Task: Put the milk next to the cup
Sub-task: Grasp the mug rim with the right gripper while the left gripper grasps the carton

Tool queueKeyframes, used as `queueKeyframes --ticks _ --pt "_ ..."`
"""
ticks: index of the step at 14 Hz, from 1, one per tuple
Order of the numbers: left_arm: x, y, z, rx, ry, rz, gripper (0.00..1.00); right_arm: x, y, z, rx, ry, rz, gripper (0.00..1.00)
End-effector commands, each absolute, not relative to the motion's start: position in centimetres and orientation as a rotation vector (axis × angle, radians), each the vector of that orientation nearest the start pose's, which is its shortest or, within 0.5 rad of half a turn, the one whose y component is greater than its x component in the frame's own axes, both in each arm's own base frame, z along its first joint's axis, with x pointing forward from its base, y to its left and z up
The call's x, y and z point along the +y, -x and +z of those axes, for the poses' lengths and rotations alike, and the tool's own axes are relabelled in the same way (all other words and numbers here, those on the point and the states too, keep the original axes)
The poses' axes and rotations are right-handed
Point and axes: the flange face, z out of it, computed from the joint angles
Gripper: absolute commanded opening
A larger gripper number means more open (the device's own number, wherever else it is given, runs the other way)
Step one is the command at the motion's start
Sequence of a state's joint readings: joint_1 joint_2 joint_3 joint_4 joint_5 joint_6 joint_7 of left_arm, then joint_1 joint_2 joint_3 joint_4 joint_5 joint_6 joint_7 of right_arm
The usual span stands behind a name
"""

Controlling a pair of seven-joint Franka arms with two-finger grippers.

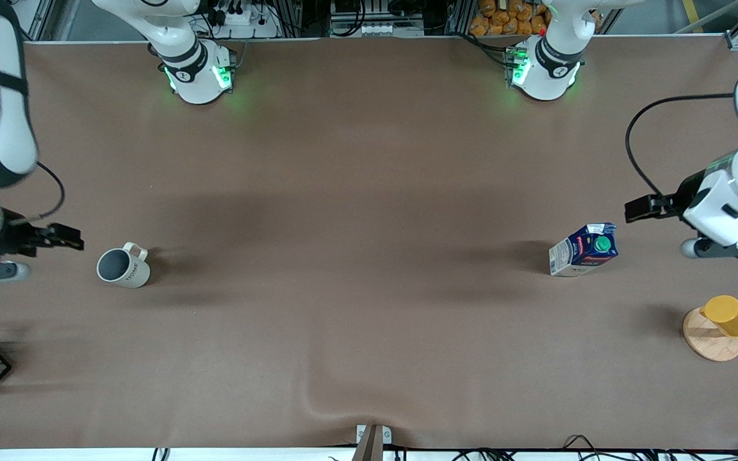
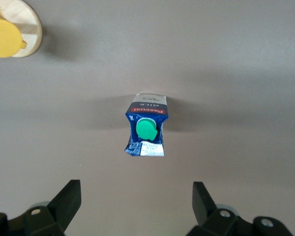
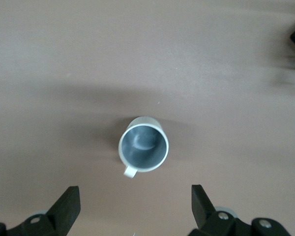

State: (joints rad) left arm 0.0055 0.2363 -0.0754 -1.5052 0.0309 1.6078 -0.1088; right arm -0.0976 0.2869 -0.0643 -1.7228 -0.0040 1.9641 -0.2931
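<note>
The milk stands upright on the table toward the left arm's end, the cup well apart at its nine o'clock. Left end effector and right end effector hover wide open, empty.

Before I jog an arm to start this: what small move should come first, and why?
Probably lower the left claw, open, onto the milk. The carton stands untouched toward that arm's end, well apart from the cup, where the right claw waits open.

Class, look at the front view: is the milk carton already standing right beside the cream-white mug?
No: the milk stands toward the left arm's end of the table, while the mug sits at the right arm's end.
</note>
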Motion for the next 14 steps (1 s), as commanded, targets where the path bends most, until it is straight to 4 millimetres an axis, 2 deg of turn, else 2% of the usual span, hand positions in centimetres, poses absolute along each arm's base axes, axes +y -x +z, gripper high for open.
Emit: queueKeyframes --ticks 1,2,5,6,8,10,11,13,14 --pt "-3.2 -61.7 48.4 -0.062 3.092 0.203 1.0 -11.3 -61.4 37.0 -0.275 3.145 0.056 1.0" --pt "-3.1 -61.7 47.1 -0.062 3.094 0.198 1.0 -11.6 -61.6 35.6 -0.302 3.139 0.078 1.0" --pt "-3.2 -61.8 45.1 -0.056 3.096 0.189 1.0 -11.9 -62.3 32.4 -0.308 3.142 0.075 0.94" --pt "-3.1 -62.2 43.5 -0.057 3.097 0.201 1.0 -12.4 -62.4 31.5 -0.296 3.143 0.077 0.9" --pt "-3.0 -62.9 41.0 -0.064 3.1 0.226 1.0 -12.8 -62.4 30.5 -0.29 3.143 0.078 0.79" --pt "-3.0 -62.7 40.8 -0.059 3.101 0.243 1.0 -13.0 -62.7 29.2 -0.296 3.147 0.064 0.71" --pt "-3.1 -62.5 39.9 -0.053 3.099 0.267 1.0 -13.2 -62.9 28.3 -0.322 3.149 0.044 0.6" --pt "-3.0 -62.7 38.0 -0.034 3.087 0.303 1.0 -14.8 -62.8 26.3 -0.338 3.143 0.036 0.53" --pt "-3.0 -62.9 37.2 -0.036 3.087 0.308 1.0 -14.7 -62.7 25.9 -0.321 3.128 0.034 0.42"
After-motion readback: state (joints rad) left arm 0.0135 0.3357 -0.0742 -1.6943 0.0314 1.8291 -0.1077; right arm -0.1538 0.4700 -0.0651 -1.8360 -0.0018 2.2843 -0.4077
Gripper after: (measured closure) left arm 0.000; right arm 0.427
